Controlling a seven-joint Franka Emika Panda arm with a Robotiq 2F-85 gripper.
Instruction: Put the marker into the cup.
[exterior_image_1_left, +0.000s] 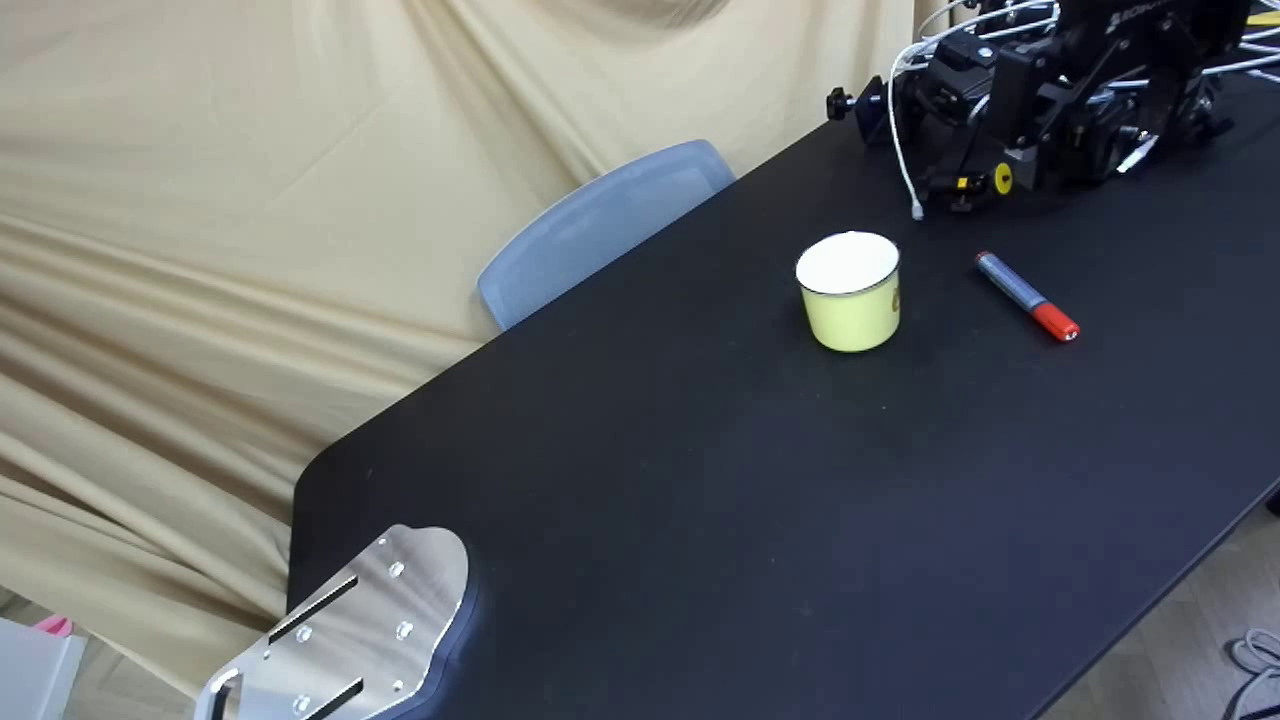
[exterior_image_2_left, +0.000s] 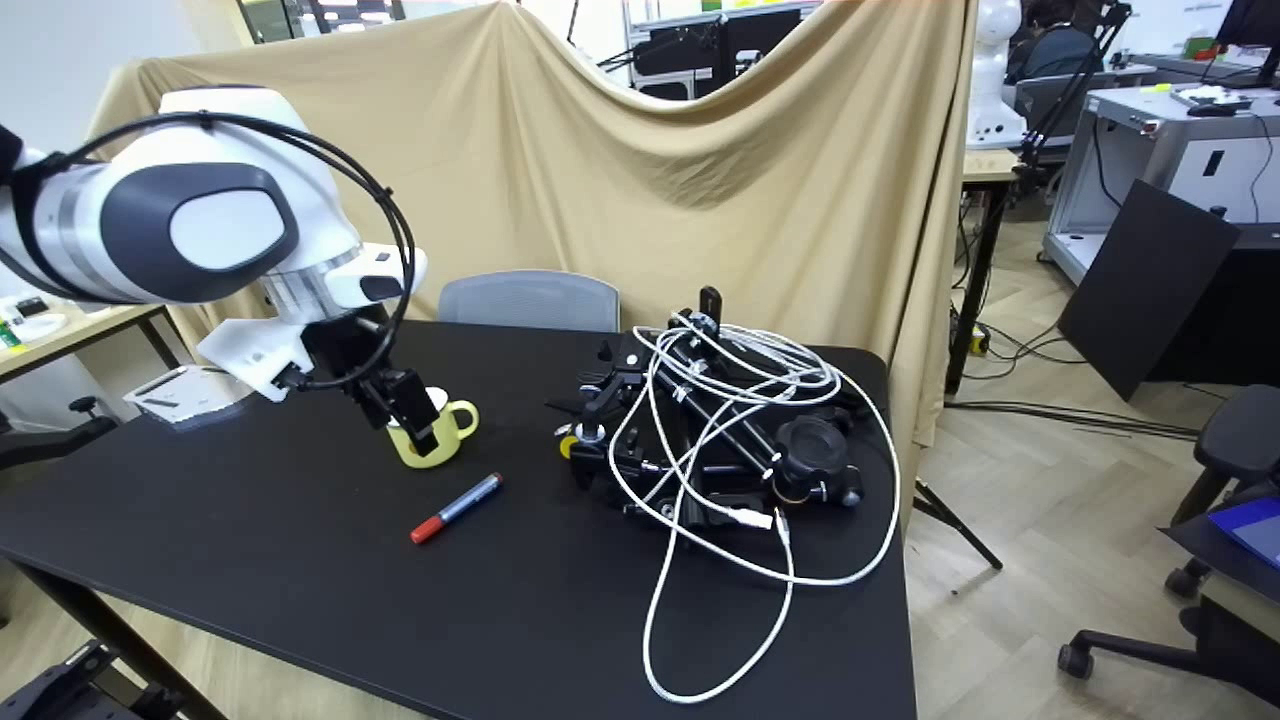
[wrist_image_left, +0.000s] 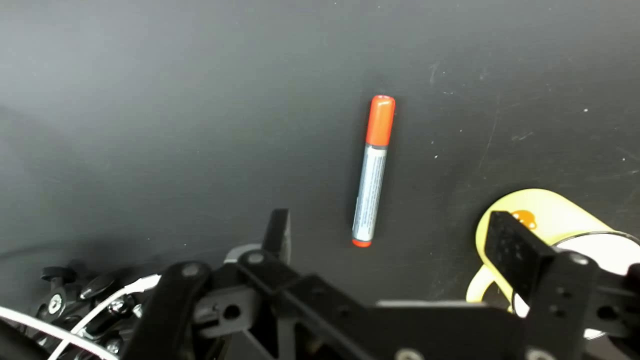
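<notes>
Wrist view: jaws parted, empty, marker (wrist_image_left: 370, 182) beyond their gap
It lies on the surface (exterior_image_1_left: 650, 500) near the cup (exterior_image_1_left: 851, 312), long axis roughly square to the jaws' closing line (a kindly angle, I judge).

Shows red at both ends of the marker (wrist_image_left: 371, 171), blue-grey between, pale yellow with orange print and white inside on the cup (exterior_image_1_left: 850, 315), black on the bench (exterior_image_1_left: 640, 480) and tool (wrist_image_left: 392, 230).
</notes>
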